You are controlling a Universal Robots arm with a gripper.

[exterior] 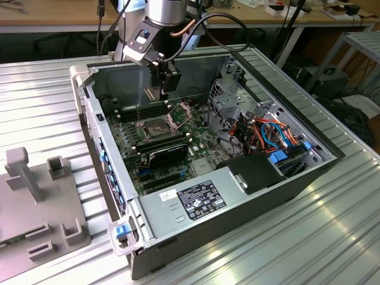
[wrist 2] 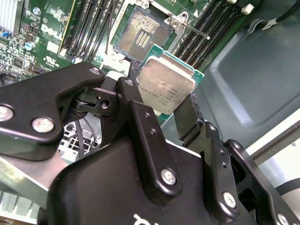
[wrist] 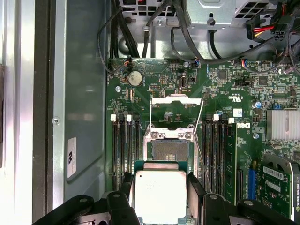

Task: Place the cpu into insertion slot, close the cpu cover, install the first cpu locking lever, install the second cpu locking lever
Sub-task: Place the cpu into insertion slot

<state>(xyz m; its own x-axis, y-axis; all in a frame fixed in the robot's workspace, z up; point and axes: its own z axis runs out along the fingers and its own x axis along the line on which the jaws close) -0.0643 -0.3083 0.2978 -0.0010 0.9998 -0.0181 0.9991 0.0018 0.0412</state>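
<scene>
My gripper [wrist 2: 158, 104] is shut on the cpu [wrist 2: 166, 86], a flat silvery square on a green base, with a black finger [wrist 2: 130, 96] on each of two opposite edges. The chip [wrist: 159, 192] hangs above the motherboard, close beside the insertion slot [wrist: 169, 150], whose dark centre lies bare. The cpu cover [wrist: 176, 97], a thin silver frame, is swung open away from the slot. A thin wire locking lever [wrist: 200, 140] stands released beside the socket. In the exterior view the gripper [exterior: 162, 90] hovers over the socket [exterior: 155, 126] inside the open computer case.
Black memory slots [wrist: 124, 150] flank the socket on both sides. A graphics card [exterior: 166, 151], the power supply [exterior: 199, 199], coloured cables [exterior: 270, 133] and a drive cage [exterior: 228, 95] fill the case. The case wall [wrist: 79, 117] runs close by. A grey fixture [exterior: 35, 196] sits on the ribbed table at the exterior view's left.
</scene>
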